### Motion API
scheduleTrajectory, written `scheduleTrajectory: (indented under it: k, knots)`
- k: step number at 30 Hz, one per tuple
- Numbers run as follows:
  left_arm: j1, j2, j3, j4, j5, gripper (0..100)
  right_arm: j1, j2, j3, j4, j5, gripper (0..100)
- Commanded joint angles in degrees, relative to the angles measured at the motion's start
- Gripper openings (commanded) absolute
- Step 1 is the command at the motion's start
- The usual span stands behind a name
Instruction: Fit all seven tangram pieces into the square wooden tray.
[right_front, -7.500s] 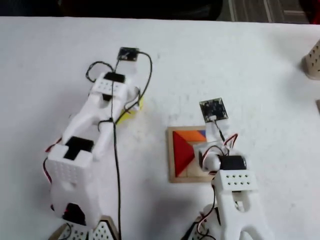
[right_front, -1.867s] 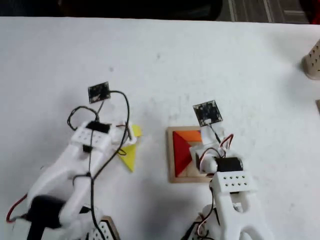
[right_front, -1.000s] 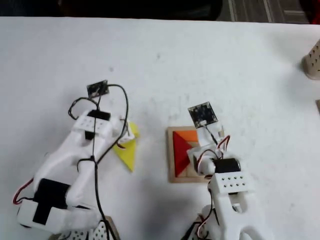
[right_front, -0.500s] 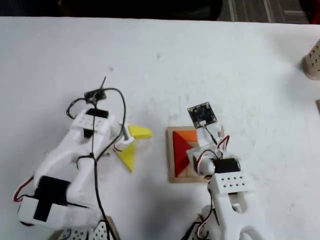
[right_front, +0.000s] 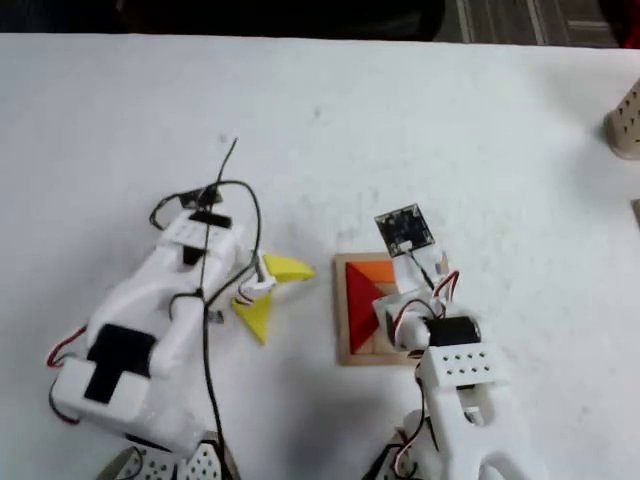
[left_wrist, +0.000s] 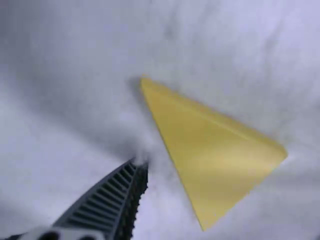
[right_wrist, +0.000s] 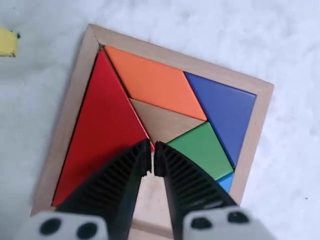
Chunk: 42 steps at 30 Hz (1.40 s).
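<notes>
Left pincer (right_front: 262, 284): open, empty. The wrist view has one finger (left_wrist: 117, 197) down by the tabletop (right_front: 400, 120), tip just beside an edge of the yellow triangle (left_wrist: 210, 160). Can't tell if they touch. The triangle lies flat, off the tray's (right_wrist: 150, 52) left side, near it but apart.

Right pincer (right_wrist: 152, 150): closed on nothing, tips together over the tray's middle, at the inner corner of the red triangle (right_wrist: 102, 130). Contact unclear. Red fills the tray's left side. The orange piece (right_wrist: 155, 85), blue piece (right_wrist: 225, 115) and green piece (right_wrist: 202, 150) sit along its far and right sides. Bare wood shows on the tray's near side, right under this pincer.

My read: yellow is the next piece in, probably into that bare near-side gap.

Risks:
- The triangle is thin and flat. A finger landing beside its edge likely shoves or spins it instead of getting under it, so the grip slips or misses.
- A grip near one corner lets it swing, and it reaches the tray rotated. It then jams on red's edge or rides up on the rim.
- The right pincer sits over the gap. If it doesn't clear, the arms collide over the tray.
- The closed tips are at red's corner, so any drag there lifts or shifts the seated pieces and closes the gap.
</notes>
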Motion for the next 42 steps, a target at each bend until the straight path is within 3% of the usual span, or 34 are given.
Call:
scheduleTrajectory:
  k: [1, 7, 13, 21, 24, 33, 42]
  knots:
    - [-0.48, 4.09, -4.31, 2.64, 0.44, 62, -0.48, -1.19, -0.44, -0.84, 0.53, 1.8]
    - [-0.66, 4.18, -5.01, 2.9, -4.57, 62, -0.48, -1.19, -0.44, -0.84, 0.53, 1.8]
    - [-0.57, 3.82, -5.45, 1.14, -4.75, 63, -0.48, -1.36, -0.44, -0.75, 0.53, 1.8]
    - [-0.66, -13.76, 2.9, 1.23, -4.4, 88, -0.4, -1.36, -0.44, -0.75, 0.53, 1.8]
    - [-1.8, -20.53, 7.74, 0.53, -4.92, 93, -0.4, -1.36, -0.44, -0.75, 0.53, 1.8]
    - [-1.1, -31.25, 14.24, -5.63, -20.04, 93, -0.4, -1.19, -0.44, -0.75, 0.53, 1.8]
    - [-2.59, -43.82, 19.34, -6.42, -19.78, 93, -0.31, -1.19, -0.44, -0.66, 0.53, 1.8]
